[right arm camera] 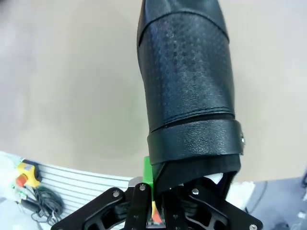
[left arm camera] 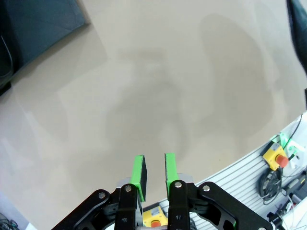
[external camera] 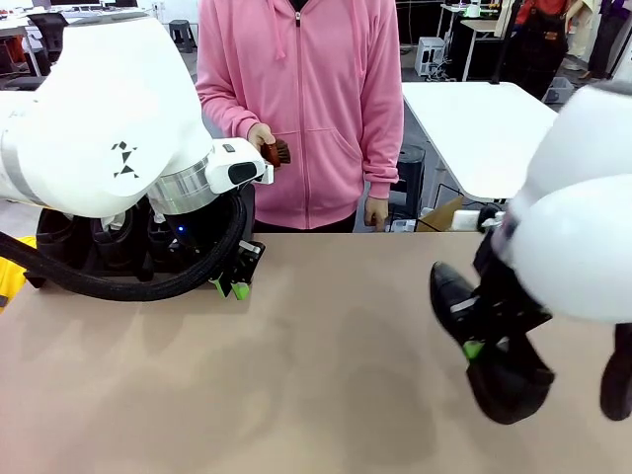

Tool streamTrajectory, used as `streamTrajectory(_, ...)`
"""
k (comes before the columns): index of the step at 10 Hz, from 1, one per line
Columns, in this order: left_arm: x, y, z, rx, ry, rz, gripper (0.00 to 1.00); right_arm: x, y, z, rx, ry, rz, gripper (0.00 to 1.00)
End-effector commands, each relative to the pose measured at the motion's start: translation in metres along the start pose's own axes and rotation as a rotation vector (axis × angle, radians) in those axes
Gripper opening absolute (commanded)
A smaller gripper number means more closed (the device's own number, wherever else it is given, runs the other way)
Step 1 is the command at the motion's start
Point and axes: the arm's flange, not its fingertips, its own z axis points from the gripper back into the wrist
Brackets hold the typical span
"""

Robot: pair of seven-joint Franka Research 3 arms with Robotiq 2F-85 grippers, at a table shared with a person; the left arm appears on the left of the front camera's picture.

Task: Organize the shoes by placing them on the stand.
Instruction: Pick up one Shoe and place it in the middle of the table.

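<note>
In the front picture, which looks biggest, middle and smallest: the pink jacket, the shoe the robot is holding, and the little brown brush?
1. Pink jacket, clearly the biggest.
2. Shoe held by the right gripper. It sits closer to the camera, so it may look bigger than it is.
3. Brown brush in the person's hand, smallest.

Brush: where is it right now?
In the front view the brush is in the person's hand, at the far side of the table, left of centre, just above the left arm's wrist.

No readable text, label, brand or number anywhere; only a black triangular mark on the white left arm casing [external camera: 122, 160].
</note>
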Motion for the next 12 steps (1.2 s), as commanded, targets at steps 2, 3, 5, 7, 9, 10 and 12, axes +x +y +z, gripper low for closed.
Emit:
streamTrajectory(2,0.0,0.002,0.003,0.008,0.002,-0.008,0.25,0.004,0.035,-0.035,0.039,0.005,-0.045,0.0)
streamTrajectory(3,0.0,0.002,0.003,0.008,0.002,-0.008,0.25,0.005,0.049,-0.05,0.056,-0.005,-0.046,0.0)
streamTrajectory(5,0.0,0.002,0.003,0.008,0.002,-0.008,0.25,0.008,0.067,-0.072,0.045,-0.05,-0.043,0.0)
streamTrajectory(7,0.0,0.002,0.003,0.008,0.002,-0.008,0.25,0.015,0.082,-0.076,0.042,-0.085,-0.052,0.0)
streamTrajectory(9,0.0,0.002,0.003,0.008,0.002,-0.008,0.25,0.029,0.094,-0.08,0.054,-0.116,-0.057,0.0)
streamTrajectory(10,0.0,0.002,0.003,0.008,0.002,-0.008,0.25,0.037,0.098,-0.084,0.045,-0.111,-0.054,0.0)
streamTrajectory(12,0.0,0.002,0.003,0.008,0.002,-0.008,0.25,0.044,0.104,-0.088,0.038,-0.091,-0.051,0.0)
